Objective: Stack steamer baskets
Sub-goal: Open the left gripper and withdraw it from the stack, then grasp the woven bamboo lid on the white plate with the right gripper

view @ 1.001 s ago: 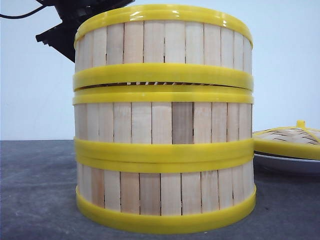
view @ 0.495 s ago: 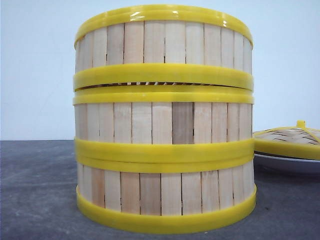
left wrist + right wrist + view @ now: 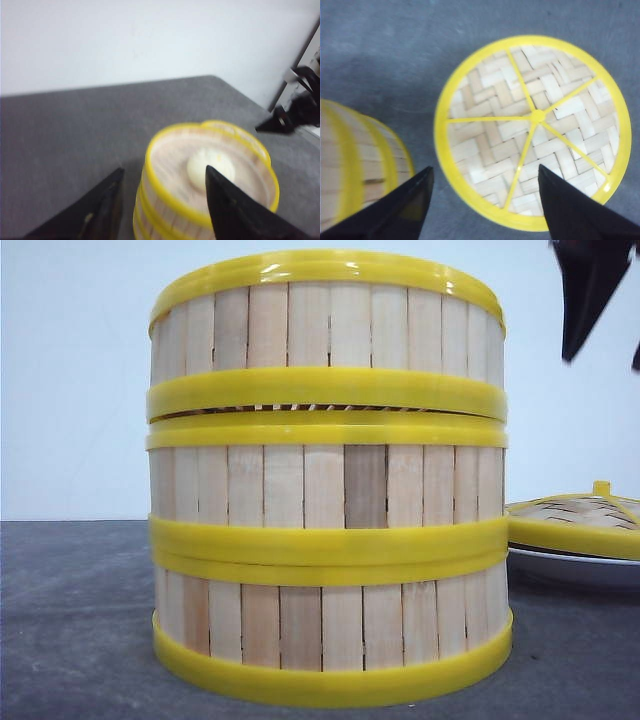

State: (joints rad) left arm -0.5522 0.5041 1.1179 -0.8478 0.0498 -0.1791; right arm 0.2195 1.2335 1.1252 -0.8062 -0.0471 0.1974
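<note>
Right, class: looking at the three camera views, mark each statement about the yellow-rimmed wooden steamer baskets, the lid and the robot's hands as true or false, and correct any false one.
1. The three round steamer baskets with pale wooden slats and yellow rims stand in one stack. True.
2. The flat woven-bamboo lid with the yellow rim sits on top of the stack. False: it lies beside the stack, on a white plate.
3. The left hand grips the top basket. False: it is open, holding nothing.
4. The right hand is open above the lid. True.
5. Something pale and round lies in the top basket. True.
</note>
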